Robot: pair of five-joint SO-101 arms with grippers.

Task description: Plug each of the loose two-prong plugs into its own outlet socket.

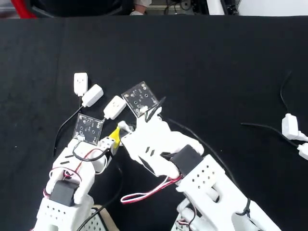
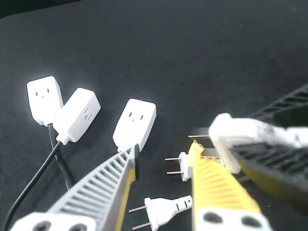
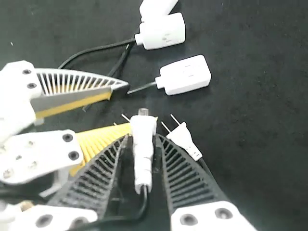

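Three white outlet sockets lie in a row on the black table: one far [image 1: 80, 83], one in the middle [image 1: 92, 95] and one nearest the arms [image 1: 114, 107]. My right gripper [image 3: 143, 139] is shut on a white two-prong plug [image 3: 143, 149], whose prongs point toward the nearest socket [image 3: 185, 74]. A second loose plug [image 3: 183, 137] lies on the cloth right beside it. My left gripper [image 2: 162, 151] stands open just short of the nearest socket [image 2: 136, 122]. Its yellow finger [image 2: 214, 187] is against the held plug [image 2: 182, 166]. The loose plug [image 2: 166, 209] lies well below its fingers.
Black cables run from the sockets back toward the arms [image 1: 65, 127]. Two more white sockets with thin black cords lie at the table's far right edge [image 1: 290, 126]. A red and white wire loop [image 1: 144, 195] hangs below the right arm. Open black cloth stretches behind the sockets.
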